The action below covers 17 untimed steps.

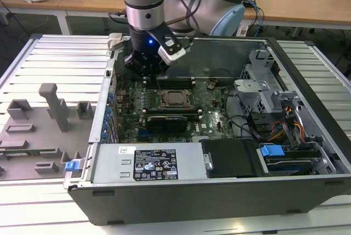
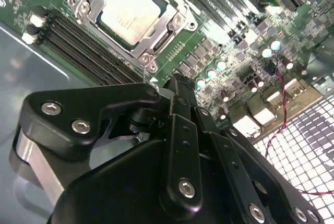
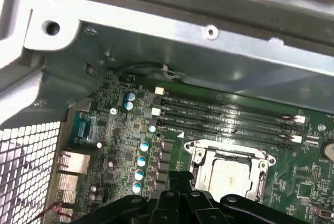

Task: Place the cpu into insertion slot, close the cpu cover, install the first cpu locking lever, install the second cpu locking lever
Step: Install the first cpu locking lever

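The small, flat, square cpu with the dull silver top lies face up in the square dark insertion slot, mid green motherboard. Its edges sit square to the slot, with no longer side. The thin grey metal cpu cover lies down around it. Just beyond the slot, the black gripper hovers pinched closed and empty.

Bright, even room light is flooding the exterior view. In the second wrist view the cpu is gleaming pale, and well away from it glare is whiting out the perforated panel.
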Each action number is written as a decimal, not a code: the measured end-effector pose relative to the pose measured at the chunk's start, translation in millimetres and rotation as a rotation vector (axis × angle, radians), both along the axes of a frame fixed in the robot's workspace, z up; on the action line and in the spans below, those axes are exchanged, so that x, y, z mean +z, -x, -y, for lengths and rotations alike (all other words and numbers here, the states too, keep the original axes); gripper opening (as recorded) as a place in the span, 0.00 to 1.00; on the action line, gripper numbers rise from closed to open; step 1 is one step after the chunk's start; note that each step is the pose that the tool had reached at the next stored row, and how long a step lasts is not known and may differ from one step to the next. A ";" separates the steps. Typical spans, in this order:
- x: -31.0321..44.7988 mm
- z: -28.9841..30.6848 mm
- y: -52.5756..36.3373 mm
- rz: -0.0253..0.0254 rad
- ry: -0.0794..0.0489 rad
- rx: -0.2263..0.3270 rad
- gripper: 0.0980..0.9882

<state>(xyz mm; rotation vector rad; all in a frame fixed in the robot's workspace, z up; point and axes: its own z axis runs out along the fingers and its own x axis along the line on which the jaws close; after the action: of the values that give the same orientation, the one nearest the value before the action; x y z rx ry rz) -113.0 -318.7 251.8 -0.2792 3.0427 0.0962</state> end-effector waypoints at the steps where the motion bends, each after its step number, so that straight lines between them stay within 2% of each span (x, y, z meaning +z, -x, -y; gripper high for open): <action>1: 0.0 0.0 0.4 0.0002 -0.011 0.000 0.01; 3: -0.1 0.0 2.0 0.0006 -0.032 0.000 0.01; 5: -0.4 0.0 4.7 0.0007 -0.059 0.000 0.01; 7: -0.6 0.0 6.4 0.0008 -0.076 0.000 0.01; 8: -0.7 0.0 8.1 0.0009 -0.095 0.000 0.01; 10: -0.8 0.0 9.4 0.0012 -0.120 0.000 0.01; 11: -0.9 0.0 9.7 0.0015 -0.152 0.000 0.01; 13: -1.6 0.0 2.8 0.0014 -0.152 0.000 0.01; 17: -2.2 0.0 -2.0 0.0014 -0.152 0.000 0.01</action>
<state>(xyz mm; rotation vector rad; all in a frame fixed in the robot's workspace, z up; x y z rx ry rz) -111.0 -318.7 249.6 -0.2673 3.0127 0.3250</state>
